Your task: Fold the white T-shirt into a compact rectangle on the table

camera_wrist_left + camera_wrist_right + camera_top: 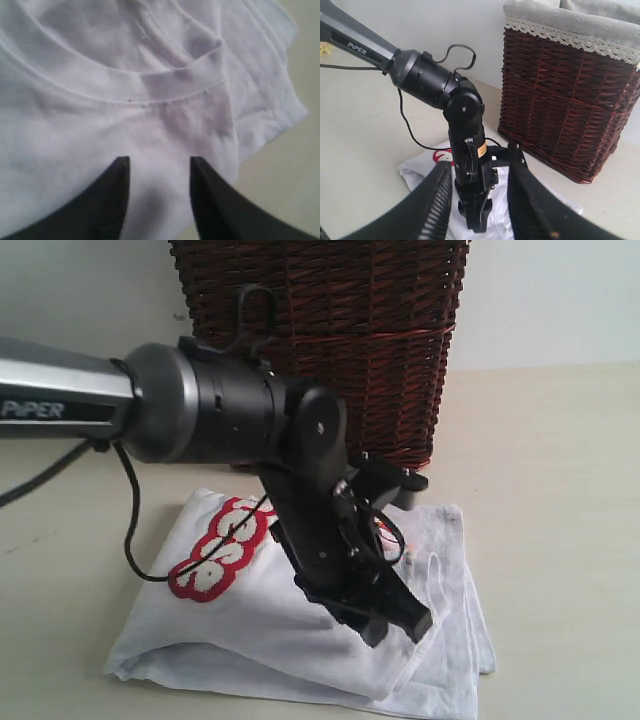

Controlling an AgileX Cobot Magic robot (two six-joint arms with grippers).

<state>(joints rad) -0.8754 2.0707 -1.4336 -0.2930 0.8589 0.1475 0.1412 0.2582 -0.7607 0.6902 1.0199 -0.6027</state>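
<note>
The white T-shirt [260,620] lies folded on the table [560,440], its red-outlined letters [222,548] facing up on the left part. My left gripper [398,628] points down over the shirt's right half, close above the cloth. In the left wrist view its two black fingertips [122,167] stand apart over white fabric [100,100] near a stitched collar seam [165,100], with no fold pinched between them. My right gripper [479,162] hangs high above the scene, open and empty, looking down at the left arm [465,110] and the shirt [415,172].
A dark brown wicker basket [320,330] stands just behind the shirt; its grey lace-trimmed lining [560,20] shows from above. A black cable [130,510] droops from the left arm onto the shirt. Bare tabletop [285,165] lies beside the shirt's edge.
</note>
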